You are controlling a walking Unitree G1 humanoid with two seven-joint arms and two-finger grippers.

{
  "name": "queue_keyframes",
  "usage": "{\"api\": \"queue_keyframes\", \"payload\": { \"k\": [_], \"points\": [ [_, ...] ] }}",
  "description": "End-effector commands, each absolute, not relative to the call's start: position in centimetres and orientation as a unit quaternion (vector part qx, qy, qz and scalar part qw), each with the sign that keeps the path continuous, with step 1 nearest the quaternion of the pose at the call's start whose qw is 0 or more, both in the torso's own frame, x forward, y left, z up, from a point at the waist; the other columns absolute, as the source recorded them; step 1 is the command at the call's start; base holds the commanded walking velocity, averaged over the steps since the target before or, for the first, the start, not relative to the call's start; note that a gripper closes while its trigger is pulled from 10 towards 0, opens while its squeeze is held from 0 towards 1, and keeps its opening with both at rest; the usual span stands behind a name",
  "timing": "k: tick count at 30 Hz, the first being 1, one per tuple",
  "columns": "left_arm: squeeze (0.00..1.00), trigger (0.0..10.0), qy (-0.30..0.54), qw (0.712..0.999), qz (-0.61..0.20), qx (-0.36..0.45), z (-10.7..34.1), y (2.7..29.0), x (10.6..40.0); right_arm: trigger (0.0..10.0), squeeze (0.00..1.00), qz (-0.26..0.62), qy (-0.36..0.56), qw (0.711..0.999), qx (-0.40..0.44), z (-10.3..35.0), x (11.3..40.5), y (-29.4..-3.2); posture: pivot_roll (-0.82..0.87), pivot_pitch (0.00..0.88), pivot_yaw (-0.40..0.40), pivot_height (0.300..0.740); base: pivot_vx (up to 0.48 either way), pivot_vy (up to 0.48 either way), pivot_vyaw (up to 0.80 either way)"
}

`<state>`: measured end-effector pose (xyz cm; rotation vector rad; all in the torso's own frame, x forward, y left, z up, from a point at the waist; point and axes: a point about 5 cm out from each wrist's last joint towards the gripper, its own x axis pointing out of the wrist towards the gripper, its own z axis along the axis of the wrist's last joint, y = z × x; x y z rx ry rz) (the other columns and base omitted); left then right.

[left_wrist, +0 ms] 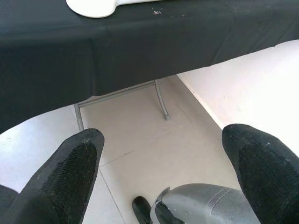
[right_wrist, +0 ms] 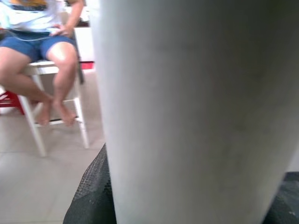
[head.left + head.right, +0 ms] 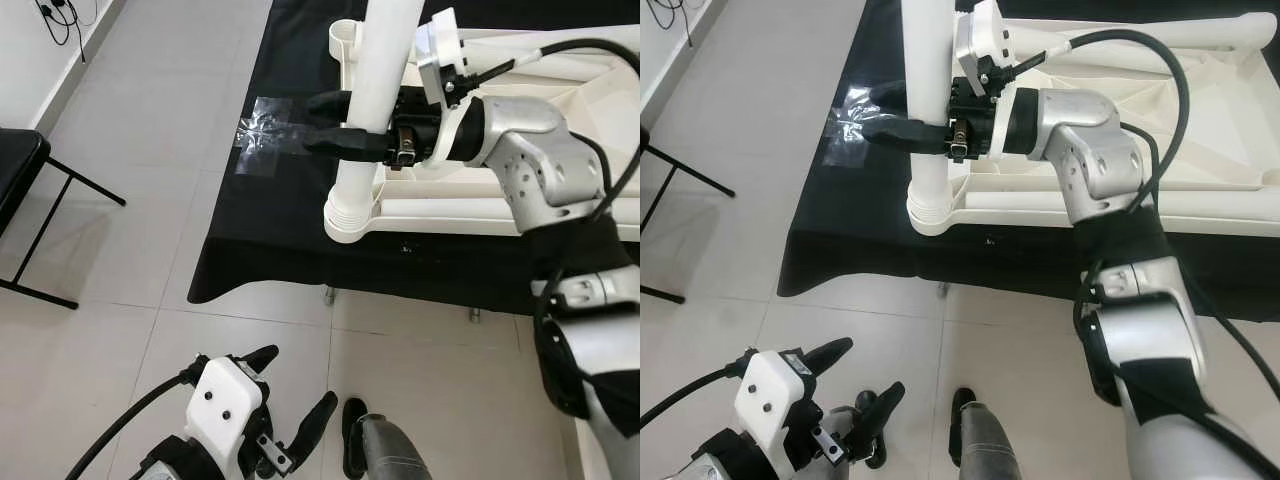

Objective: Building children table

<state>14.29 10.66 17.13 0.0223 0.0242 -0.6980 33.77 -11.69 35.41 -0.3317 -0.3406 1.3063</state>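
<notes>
Right hand (image 3: 335, 125) grips white table leg (image 3: 375, 110), upright in corner socket of upturned tabletop (image 3: 480, 205) on black-covered table (image 3: 260, 250), at 12 o'clock from us. We judge: seating leg; next needs twisting or pressing down. Left hand (image 3: 290, 395) idle, fingers wide, at 7 o'clock.

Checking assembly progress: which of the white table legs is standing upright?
The table leg gripped by the right gripper, standing in the tabletop's near-left corner socket. The other legs lie along the far and near edges.
</notes>
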Motion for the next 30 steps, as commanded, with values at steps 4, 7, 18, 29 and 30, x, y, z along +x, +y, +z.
{"api": "queue_keyframes", "payload": {
  "k": [4, 7, 18, 29, 30],
  "points": [
    [0.0, 10.0, 0.02, 0.939, -0.342, 0.008, 16.5, 10.5, 14.1, 10.0, 0.0, 0.478, -0.082, 0.862, -0.152, 31.4, 34.1, -12.3, 0.03, 0.402, -0.069, 0.74, 0.0, 0.0, 0.0],
    [0.0, 10.0, 0.018, 0.941, -0.338, 0.01, 16.2, 10.4, 14.5, 10.0, 0.0, 0.239, -0.047, 0.963, -0.119, 26.6, 31.5, -11.7, 0.05, 0.379, -0.068, 0.74, 0.0, 0.0, 0.0],
    [0.0, 10.0, 0.01, 0.945, -0.326, 0.015, 15.2, 10.6, 16.1, 10.0, 0.0, 0.186, -0.055, 0.98, -0.033, 26.3, 32.3, -9.4, 0.05, 0.266, -0.063, 0.74, 0.0, 0.0, 0.0],
    [0.0, 10.0, -0.025, 0.978, -0.207, 0.01, 16.3, 13.7, 19.3, 10.0, 0.0, 0.136, -0.049, 0.989, -0.019, 26.0, 32.0, -9.1, 0.07, 0.208, -0.065, 0.74, 0.0, 0.0, 0.0],
    [0.0, 10.0, -0.041, 0.982, -0.183, 0.016, 17.2, 14.9, 20.0, 10.0, 0.0, 0.137, -0.05, 0.989, -0.018, 25.9, 32.1, -9.1, 0.07, 0.201, -0.065, 0.74, 0.0, 0.0, 0.0]
  ]
}}
